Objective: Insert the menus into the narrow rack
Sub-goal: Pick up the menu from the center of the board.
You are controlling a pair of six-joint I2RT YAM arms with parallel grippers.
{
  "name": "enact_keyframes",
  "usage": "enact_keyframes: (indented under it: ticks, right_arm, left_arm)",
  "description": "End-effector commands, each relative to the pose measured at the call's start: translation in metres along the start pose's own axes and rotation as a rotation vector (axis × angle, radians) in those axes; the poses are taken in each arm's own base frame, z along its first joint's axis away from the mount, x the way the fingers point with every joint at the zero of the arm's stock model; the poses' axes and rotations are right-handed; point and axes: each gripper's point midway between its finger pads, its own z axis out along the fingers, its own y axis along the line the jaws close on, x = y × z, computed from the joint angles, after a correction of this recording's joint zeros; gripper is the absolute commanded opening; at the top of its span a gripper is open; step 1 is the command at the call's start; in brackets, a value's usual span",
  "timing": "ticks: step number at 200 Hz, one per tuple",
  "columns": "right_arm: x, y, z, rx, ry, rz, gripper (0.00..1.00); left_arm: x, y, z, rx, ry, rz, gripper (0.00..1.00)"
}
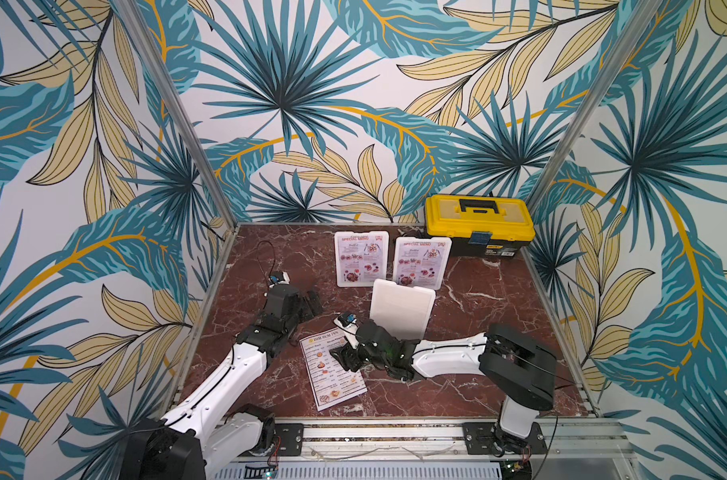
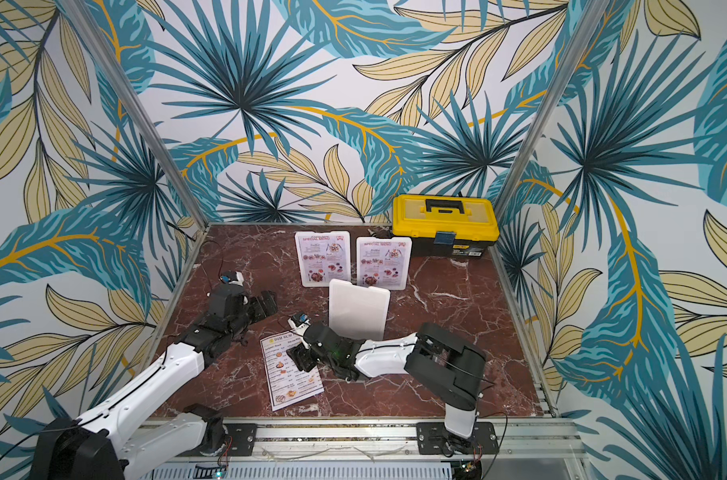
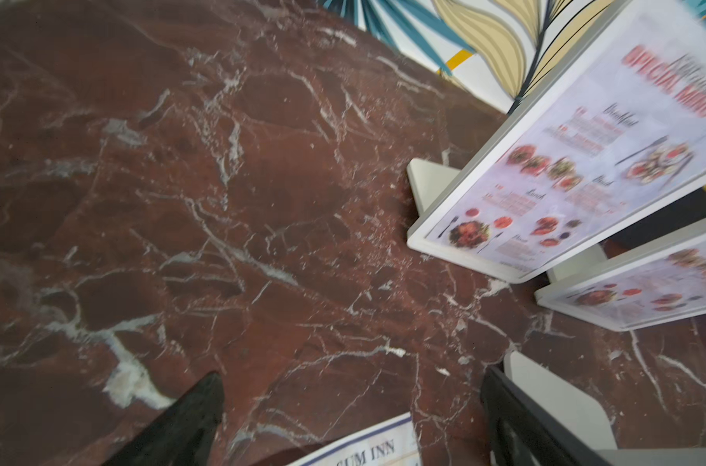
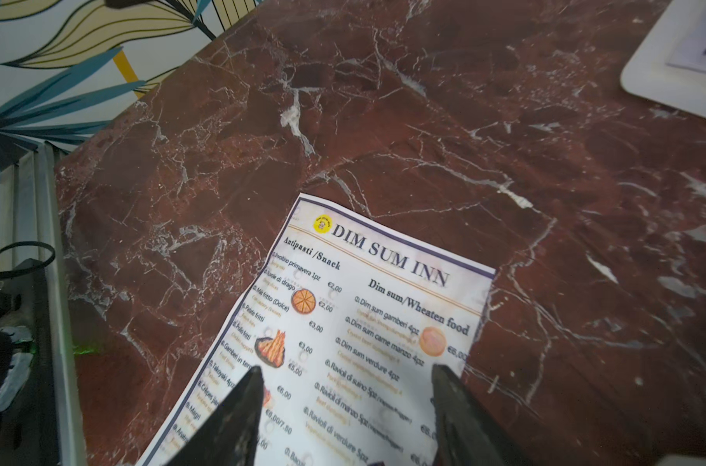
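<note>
Right wrist view: right gripper [image 4: 347, 369], spread, over flat DIM SUM INN menu [image 4: 367, 290]; left gripper [image 3: 352, 373] spread, empty. Risk: sheet crumples when pinched.

My right gripper [image 1: 341, 360] is covering part of the DIM SUM INN menu [image 1: 332, 384] in both top views, and the edge of the right wrist view is cutting off its lower half. There I am not managing to tell whether my fingertips [image 4: 250, 387] are touching the paper. In the left wrist view only one corner of it is showing. One SPECIAL MENU sheet [image 3: 577, 161] is looking blurred there, and the second SPECIAL MENU sheet [image 3: 646, 290] is running out of the picture. My right arm [image 1: 449, 353] is hiding a lower corner of the white rack [image 1: 401, 309].
</note>
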Motion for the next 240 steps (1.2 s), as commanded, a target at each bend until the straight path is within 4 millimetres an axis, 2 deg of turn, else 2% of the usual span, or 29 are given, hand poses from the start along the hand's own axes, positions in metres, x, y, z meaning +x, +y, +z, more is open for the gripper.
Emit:
enact_keyframes:
  ticks: [1,32,55,86,98,104,127,148,163,187,209,240]
  right_arm:
    - [0.009,0.0,0.012,0.007,0.028,0.001,0.66]
    - [0.026,-0.018,0.021,0.045,0.052,0.066,0.66]
    - [0.035,-0.037,0.018,0.072,0.05,0.122,0.65]
    - [0.046,-0.053,0.015,0.141,0.062,0.129,0.65]
    - [0.048,-0.058,0.014,0.167,0.066,0.133,0.63]
    - [0.047,-0.059,0.013,0.168,0.062,0.131,0.58]
    - [0.03,-0.048,0.004,0.12,0.023,0.107,0.37]
    - [0.012,-0.032,-0.009,0.11,0.006,0.061,0.29]
    - [0.005,-0.006,-0.008,0.091,0.011,-0.01,0.28]
    - [0.012,0.017,0.008,0.06,0.054,-0.049,0.27]
    - [0.026,0.015,0.025,0.067,0.083,-0.032,0.27]
    - [0.04,0.009,0.038,0.089,0.113,-0.008,0.27]
  left_arm:
    - [0.03,0.023,-0.007,-0.068,0.099,-0.032,0.99]
    - [0.044,0.03,-0.017,-0.042,0.097,-0.11,0.99]
    - [0.054,0.036,-0.022,-0.026,0.095,-0.162,0.99]
    - [0.064,0.039,-0.026,-0.012,0.11,-0.203,1.0]
    - [0.07,0.035,-0.026,0.011,0.14,-0.218,1.0]
    - [0.071,0.034,-0.027,0.014,0.147,-0.224,1.0]
    - [0.075,0.034,-0.024,0.009,0.168,-0.239,1.0]
    - [0.077,0.039,-0.021,-0.022,0.176,-0.241,0.99]
    - [0.083,0.048,-0.017,-0.064,0.178,-0.261,1.0]
    - [0.082,0.057,-0.015,-0.109,0.161,-0.261,1.0]
    - [0.083,0.058,-0.014,-0.113,0.167,-0.255,0.98]
    - [0.084,0.058,-0.014,-0.113,0.167,-0.257,0.98]
